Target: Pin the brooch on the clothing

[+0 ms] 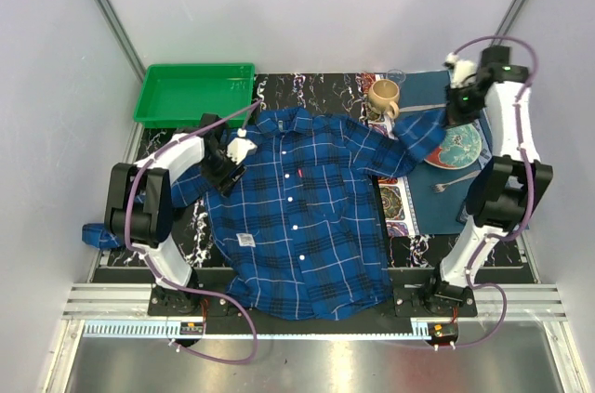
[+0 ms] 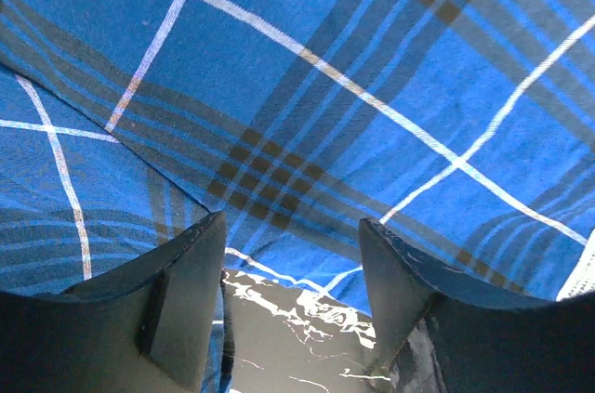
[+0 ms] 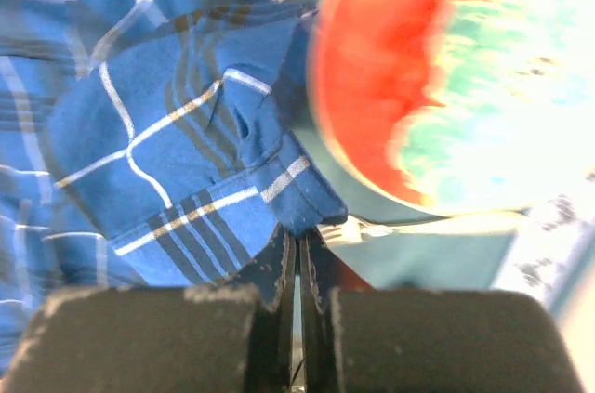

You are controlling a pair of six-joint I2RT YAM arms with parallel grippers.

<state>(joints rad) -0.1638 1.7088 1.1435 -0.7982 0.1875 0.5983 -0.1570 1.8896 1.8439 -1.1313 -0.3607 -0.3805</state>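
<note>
- Top view: the plaid shirt (image 1: 297,216) lies spread on the bench (image 1: 321,88). No brooch is visible, so pinning looks unstarted.
- Left wrist: the left gripper (image 2: 293,291) is released and hovers at the shirt's edge.
- Right wrist: the right gripper (image 3: 299,254) is clenched at the sleeve cuff (image 3: 204,179), beside the plate (image 3: 446,86).

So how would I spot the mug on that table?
Find the big blue plaid shirt spread over the table. Just beyond its collar, to the right, near the far edge, stands the mug. It is tan with a handle, unlike the flat red-and-teal plate nearby.
</note>
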